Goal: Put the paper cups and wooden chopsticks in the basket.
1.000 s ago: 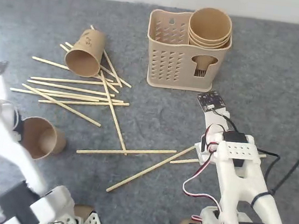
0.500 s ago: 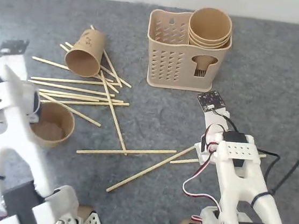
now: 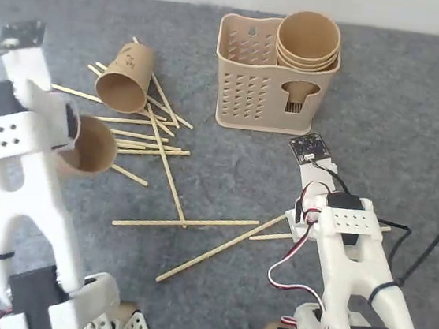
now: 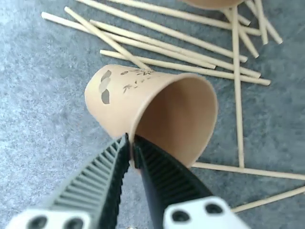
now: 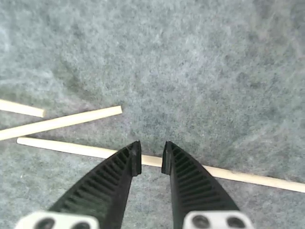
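One paper cup [image 4: 143, 90] hangs pinched by its rim in the left gripper [image 4: 131, 139]; the right gripper [image 5: 150, 156], barely parted, holds nothing.

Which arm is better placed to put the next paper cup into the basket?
Left. The left jaws are shut on a paper cup's rim, ready to carry toward the basket. The right jaws are low over a chopstick, holding nothing.
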Available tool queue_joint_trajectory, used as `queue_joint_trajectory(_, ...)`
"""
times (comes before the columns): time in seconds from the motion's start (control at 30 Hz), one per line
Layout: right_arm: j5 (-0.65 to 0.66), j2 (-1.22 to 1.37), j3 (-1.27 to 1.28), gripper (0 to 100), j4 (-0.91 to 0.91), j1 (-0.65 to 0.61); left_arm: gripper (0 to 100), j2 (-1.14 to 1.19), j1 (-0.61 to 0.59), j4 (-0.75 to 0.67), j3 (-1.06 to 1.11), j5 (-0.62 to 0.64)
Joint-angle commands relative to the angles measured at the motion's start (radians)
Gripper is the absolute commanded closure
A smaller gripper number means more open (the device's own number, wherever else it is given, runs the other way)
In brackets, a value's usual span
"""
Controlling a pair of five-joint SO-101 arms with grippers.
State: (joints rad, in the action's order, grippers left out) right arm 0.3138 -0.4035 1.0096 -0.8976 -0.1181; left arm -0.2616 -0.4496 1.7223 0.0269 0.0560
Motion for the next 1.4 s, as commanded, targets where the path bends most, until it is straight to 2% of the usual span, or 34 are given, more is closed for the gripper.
queue_joint_trajectory(0.0,0.012,-0.004,-0.002,90.2,0.016,0.013,99,-0.020,0.072,0.032,-0.116,0.115)
queue_joint_trajectory(0.23,0.012,-0.004,-0.002,90.2,0.016,0.013,99,-0.014,0.264,0.031,-0.314,0.377)
queue_joint_trajectory(0.4,0.012,-0.004,-0.002,90.2,0.016,0.013,99,-0.011,0.428,0.014,-0.516,0.473)
queue_joint_trajectory(0.57,0.014,-0.004,-0.002,90.2,0.016,0.013,99,-0.011,0.554,-0.109,-0.638,0.532)
queue_joint_trajectory(0.7,0.014,-0.004,-0.002,90.2,0.016,0.013,99,-0.009,0.635,-0.219,-0.648,0.589)
queue_joint_trajectory(0.9,0.014,-0.004,-0.002,90.2,0.016,0.013,99,0.095,0.690,-0.400,-0.657,0.718)
queue_joint_trajectory(1.13,0.014,-0.004,-0.002,90.2,0.016,0.013,98,0.295,0.744,-0.574,-0.733,0.750)
queue_joint_trajectory(1.37,0.014,-0.004,-0.002,90.2,0.016,0.013,95,0.500,0.821,-0.574,-0.978,0.806)
